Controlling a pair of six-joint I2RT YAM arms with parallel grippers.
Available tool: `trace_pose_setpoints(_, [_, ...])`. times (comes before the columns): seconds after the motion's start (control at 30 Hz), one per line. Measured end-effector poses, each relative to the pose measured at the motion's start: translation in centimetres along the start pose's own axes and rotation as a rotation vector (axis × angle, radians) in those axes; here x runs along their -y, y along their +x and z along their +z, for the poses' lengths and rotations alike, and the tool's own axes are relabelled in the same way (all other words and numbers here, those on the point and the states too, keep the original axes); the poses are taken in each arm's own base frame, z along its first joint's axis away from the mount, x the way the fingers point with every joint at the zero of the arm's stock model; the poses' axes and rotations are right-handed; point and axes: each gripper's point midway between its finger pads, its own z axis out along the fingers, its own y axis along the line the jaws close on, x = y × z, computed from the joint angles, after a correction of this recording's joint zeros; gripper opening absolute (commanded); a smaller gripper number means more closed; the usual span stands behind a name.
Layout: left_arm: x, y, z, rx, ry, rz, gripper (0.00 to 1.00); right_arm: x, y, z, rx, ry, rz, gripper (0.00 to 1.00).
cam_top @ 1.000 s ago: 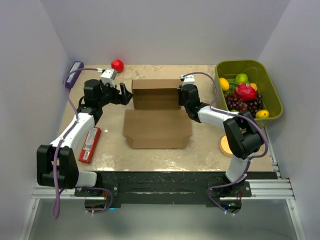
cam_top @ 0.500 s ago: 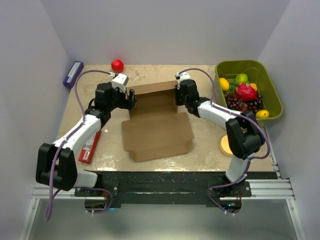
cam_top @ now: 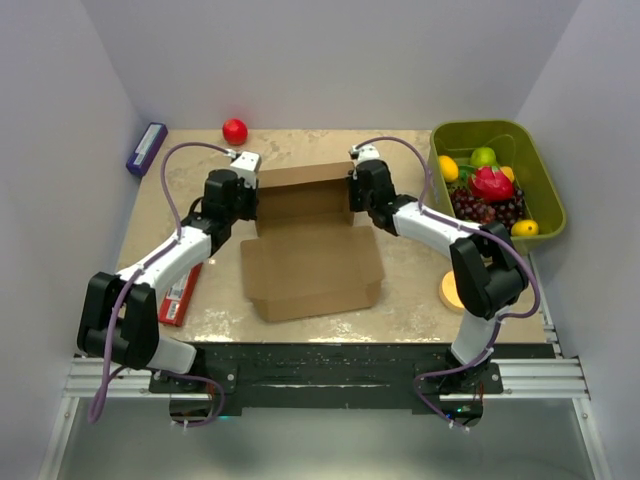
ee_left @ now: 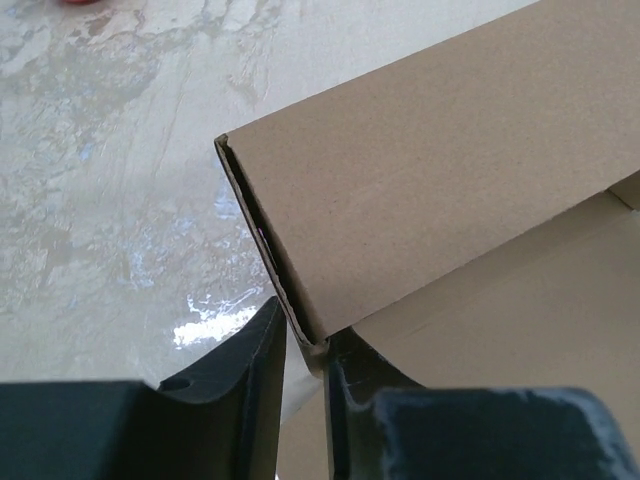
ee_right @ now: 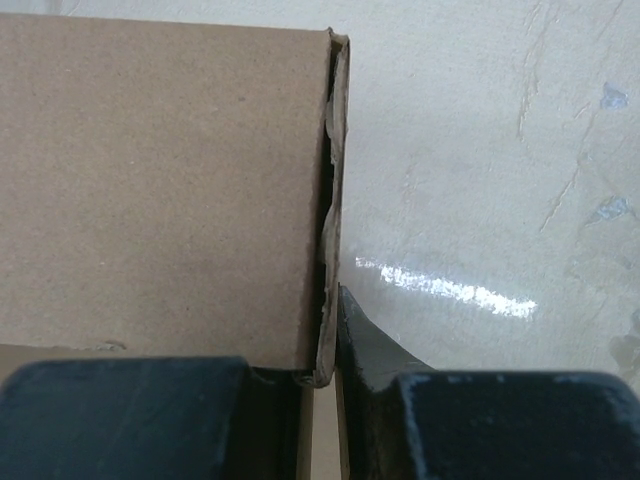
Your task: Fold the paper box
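Cardboard of the paper box [cam_top: 312, 265] is lying in the middle of the table [cam_top: 410, 285], its broad near panel resting flat and turned a little askew, while its far panel is standing up as a low wall. The left gripper [ee_left: 300, 350] is pinching the left end of that wall, its jaws drawn in close on either side of the doubled edge. The right gripper [ee_right: 322, 372] is gripping the right end the same way, jaws nearly together with the cardboard edge between them. Judging by this, the step in hand is raising and squaring the far wall, with the side flaps and lid not yet dealt with. The next move is probably calling for both arms to be working evenly, since an uneven pull is likely to be twisting the sheet or sliding the flat panel across the smooth top. Around the work, a red packet [cam_top: 181, 288] is lying near the left arm, and an orange disc [cam_top: 447, 290] is sitting beside the right arm, both apart from the cardboard. Farther right, a green bin [cam_top: 440, 135] is holding fruit. A purple block [cam_top: 146, 148] and a red ball [cam_top: 235, 130] are resting along the far edge. None is crowding the fold at present.
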Motion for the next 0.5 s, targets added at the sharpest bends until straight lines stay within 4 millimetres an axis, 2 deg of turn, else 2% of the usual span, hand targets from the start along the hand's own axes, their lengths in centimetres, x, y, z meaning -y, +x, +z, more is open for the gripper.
trace_pose_setpoints(0.27, [-0.27,0.07,0.03,0.002,-0.044,0.002,0.05,0.14,0.18,-0.28,0.013,0.089,0.03,0.0])
trace_pose_setpoints(0.5, [-0.25,0.29,0.07,0.003,-0.052,0.002,0.03,0.39,-0.08,0.13,0.026,0.211,0.064,0.0])
